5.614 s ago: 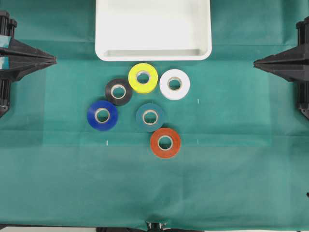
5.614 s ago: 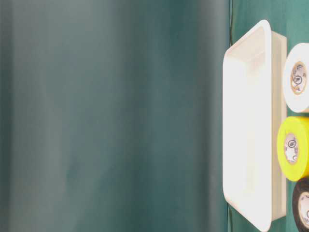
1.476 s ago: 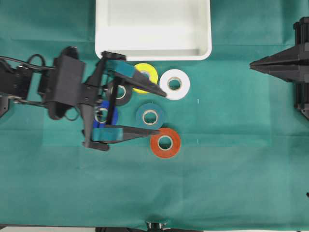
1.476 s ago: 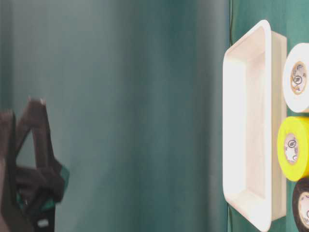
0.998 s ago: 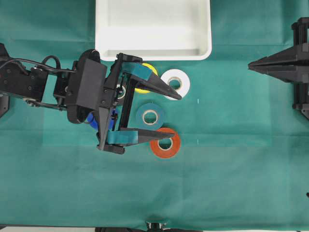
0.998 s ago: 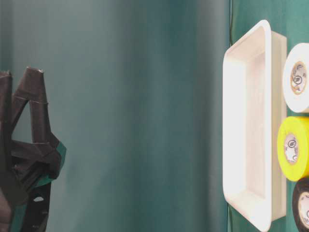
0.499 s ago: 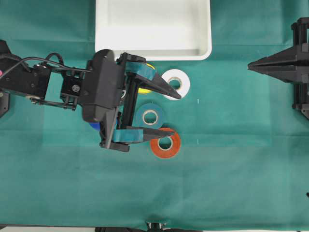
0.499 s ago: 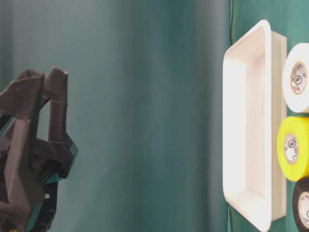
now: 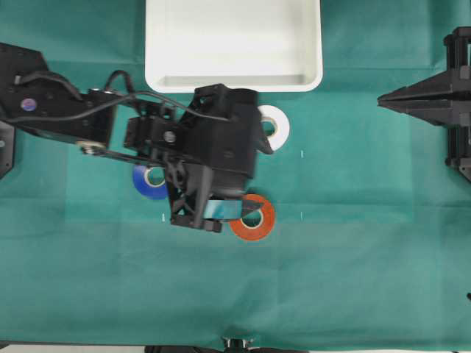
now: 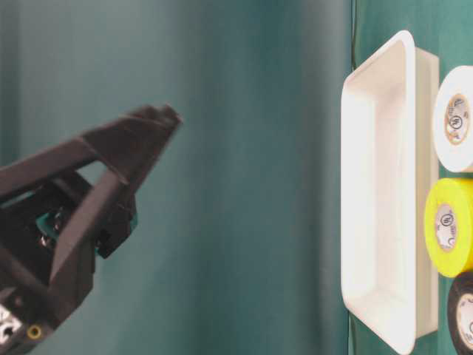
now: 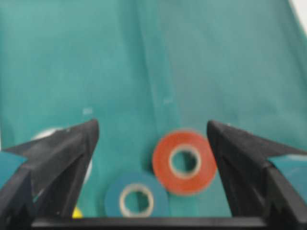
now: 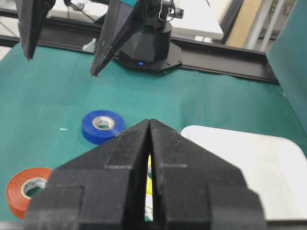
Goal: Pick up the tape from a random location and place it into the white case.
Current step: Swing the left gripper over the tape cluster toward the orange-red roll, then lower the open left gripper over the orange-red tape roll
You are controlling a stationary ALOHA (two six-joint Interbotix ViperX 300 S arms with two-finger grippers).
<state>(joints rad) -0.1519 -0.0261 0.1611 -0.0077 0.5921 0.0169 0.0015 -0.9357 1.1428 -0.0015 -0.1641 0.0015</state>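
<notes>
We see the left gripper (image 11: 151, 132), jaws wide apart, now tipped downward over the rolls, hiding the yellow and teal ones it left visible a second ago. The tape (image 9: 255, 218) lies on the green cloth (image 9: 353, 279), outside the white case (image 9: 234, 45). At right, the right gripper (image 12: 149, 125) stays pressed together.

A matt green cloth (image 9: 353, 279) is seen under the smooth, glossy white rectangular plastic case (image 9: 234, 79).

A green cloth (image 9: 353, 279) is covering the tabletop, creased in faint lines. Small white marks (image 9: 302, 154) are showing on it. In the right wrist view, a black rail (image 12: 220, 62) is running along the far edge, with a pale surface (image 12: 196, 19) lying beyond.
</notes>
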